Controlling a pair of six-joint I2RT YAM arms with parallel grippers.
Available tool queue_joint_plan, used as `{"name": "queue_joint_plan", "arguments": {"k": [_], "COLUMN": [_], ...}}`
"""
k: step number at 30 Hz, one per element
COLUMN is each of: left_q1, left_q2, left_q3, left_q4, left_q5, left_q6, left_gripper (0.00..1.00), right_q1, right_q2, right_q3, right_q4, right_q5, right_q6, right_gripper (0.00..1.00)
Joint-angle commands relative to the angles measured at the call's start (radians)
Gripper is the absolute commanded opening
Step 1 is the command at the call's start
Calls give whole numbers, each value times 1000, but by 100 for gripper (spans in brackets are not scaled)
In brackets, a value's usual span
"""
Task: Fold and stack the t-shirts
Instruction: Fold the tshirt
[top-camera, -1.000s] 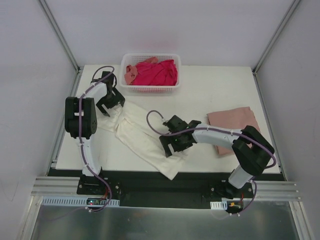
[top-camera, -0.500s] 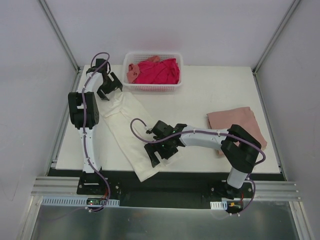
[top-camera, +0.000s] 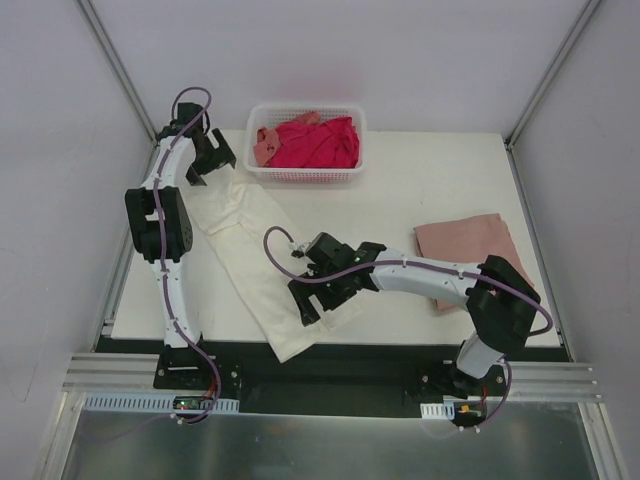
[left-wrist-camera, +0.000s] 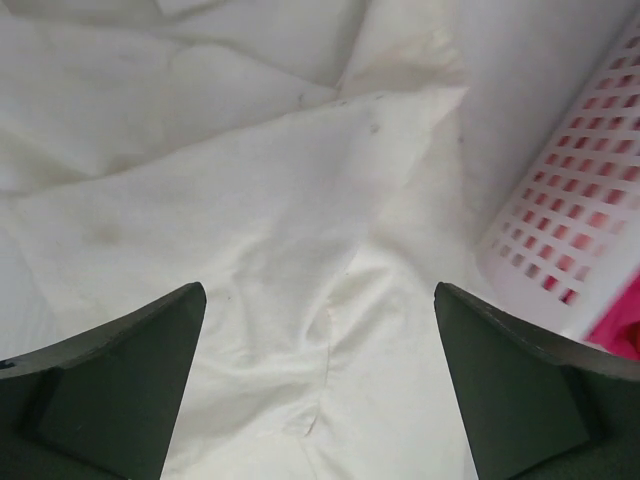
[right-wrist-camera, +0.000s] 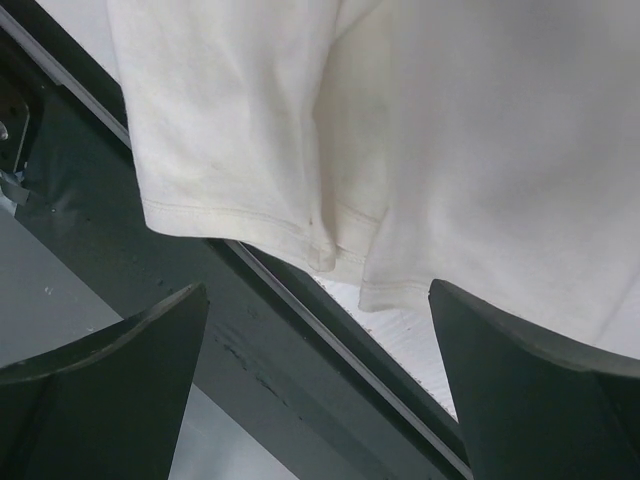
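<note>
A cream t-shirt (top-camera: 250, 255) lies as a long slanted strip on the white table, its near hem hanging over the front edge. My left gripper (top-camera: 207, 160) hovers open over the strip's far end, with creased cream cloth (left-wrist-camera: 280, 200) below the jaws (left-wrist-camera: 320, 330). My right gripper (top-camera: 318, 300) stands open over the shirt's near end. The right wrist view shows the hem (right-wrist-camera: 300, 120) above the open jaws (right-wrist-camera: 318, 330), which hold nothing. A folded dusty pink t-shirt (top-camera: 470, 252) lies at the right. A magenta-red shirt (top-camera: 318, 142) and a salmon one (top-camera: 264, 145) fill the basket.
The white lattice basket (top-camera: 305, 175) stands at the table's far middle, close to the right of my left gripper, and its wall (left-wrist-camera: 580, 220) shows in the left wrist view. A dark frame rail (right-wrist-camera: 250, 340) runs below the table's front edge.
The cream shirt's near end has shifted left and it lies straighter and narrower. My right gripper moved left and nearer. The left gripper moved farther back toward the far left corner.
</note>
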Motion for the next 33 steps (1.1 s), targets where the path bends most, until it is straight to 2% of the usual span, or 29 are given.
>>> {"name": "queue_joint_plan", "arguments": {"k": [1, 4, 7, 16, 25, 28, 32, 33], "left_q1": [10, 11, 23, 40, 40, 40, 40, 40], "left_q2": [-80, -20, 44, 216, 291, 299, 291, 288], "left_q3": [150, 207, 261, 416, 434, 434, 434, 433], "left_q4": [2, 1, 2, 7, 62, 83, 99, 100], "left_q5": [99, 208, 294, 288, 296, 313, 319, 320], "left_q6": [300, 478, 554, 577, 551, 534, 531, 531], "left_gripper": [99, 99, 99, 83, 74, 65, 39, 28], "right_q1": [0, -2, -2, -46, -88, -88, -92, -94], "right_q2": [-63, -28, 6, 100, 120, 129, 137, 138], "right_q3": [1, 9, 30, 105, 104, 107, 112, 112], "right_q4": [-23, -28, -37, -71, -86, -94, -95, -99], "right_q5": [74, 73, 83, 117, 126, 125, 131, 131], "right_q6": [-48, -71, -83, -68, -54, -49, -46, -45], "right_gripper": [97, 97, 97, 97, 97, 97, 97, 97]}}
